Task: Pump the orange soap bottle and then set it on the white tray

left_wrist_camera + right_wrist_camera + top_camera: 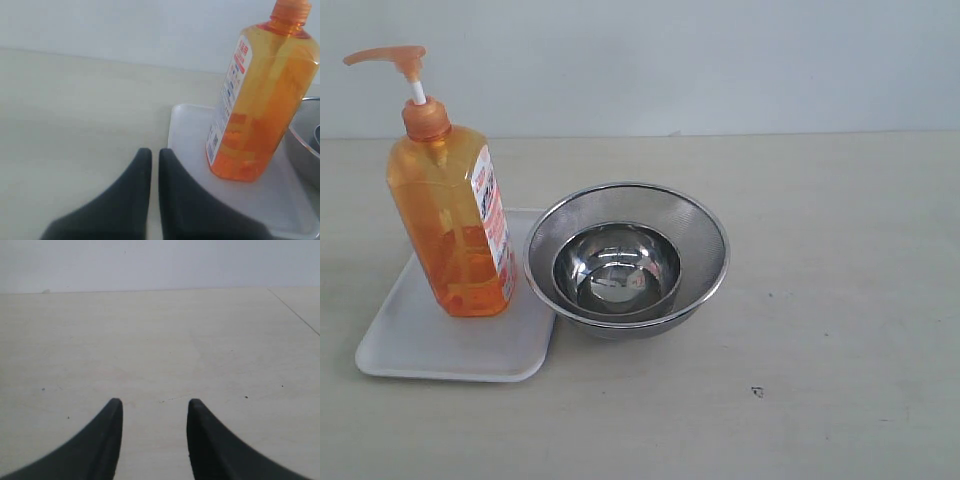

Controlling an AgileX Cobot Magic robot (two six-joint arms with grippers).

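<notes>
The orange soap bottle point(452, 215) stands upright on the white tray point(420, 335) at the left of the exterior view, its pump head pointing left. The left wrist view shows the same orange soap bottle point(260, 95) on the white tray point(187, 130), with my left gripper point(155, 152) shut and empty beside the tray's edge, apart from the bottle. My right gripper point(155, 404) is open over bare table, nothing between its fingers. Neither gripper shows in the exterior view.
A round steel mesh strainer point(705, 225) with a smaller steel bowl point(617, 265) inside stands just right of the tray, touching its edge. Its rim point(302, 135) shows in the left wrist view. Beige tabletop lies to the right and front.
</notes>
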